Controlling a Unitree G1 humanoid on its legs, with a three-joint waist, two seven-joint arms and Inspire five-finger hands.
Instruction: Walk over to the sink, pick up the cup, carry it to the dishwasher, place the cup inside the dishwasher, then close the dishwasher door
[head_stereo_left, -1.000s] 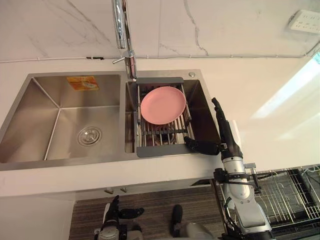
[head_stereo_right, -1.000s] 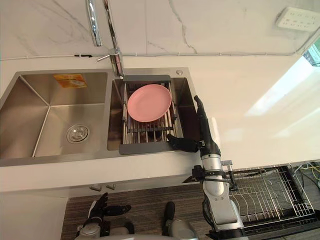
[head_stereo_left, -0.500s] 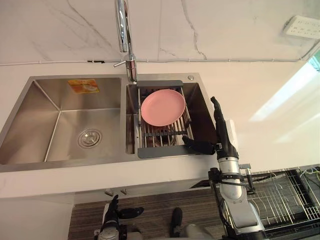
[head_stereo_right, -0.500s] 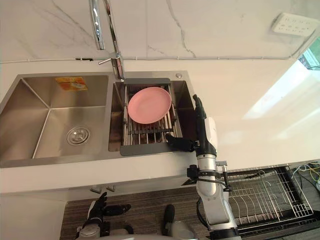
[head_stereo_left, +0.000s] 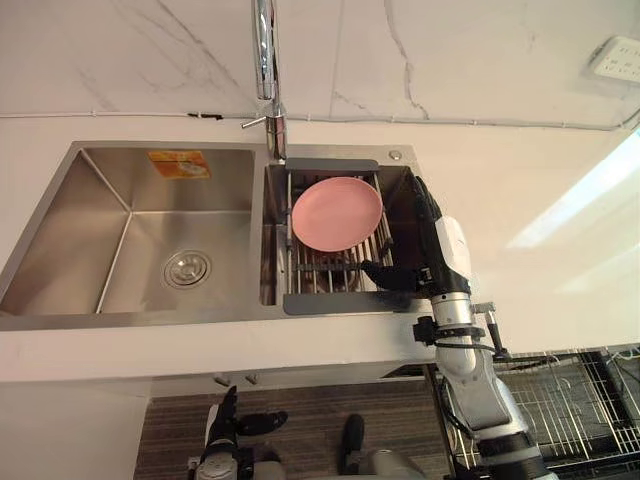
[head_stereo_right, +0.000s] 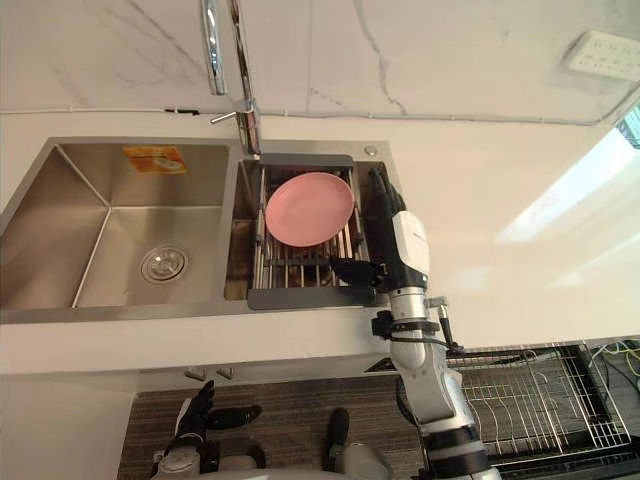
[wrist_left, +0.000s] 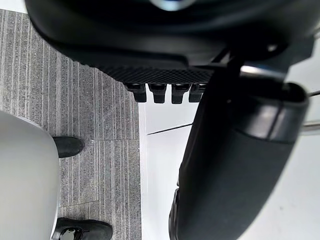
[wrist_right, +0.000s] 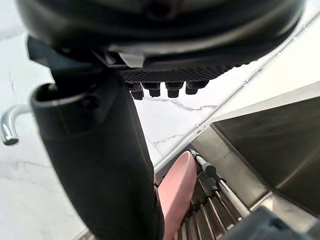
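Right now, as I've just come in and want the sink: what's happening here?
The robot is standing at the sink. Its right hand is open and reaches over the right basin, just beside the drying rack on which a pink plate rests. The left hand hangs low near the floor, open too. Neither hand holds anything.

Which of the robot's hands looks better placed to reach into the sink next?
Probably the right. The right hand is over the right basin of the sink, fingers straight, beside the rack holding the pink plate. The left hand hangs low, below the edge of the counter.
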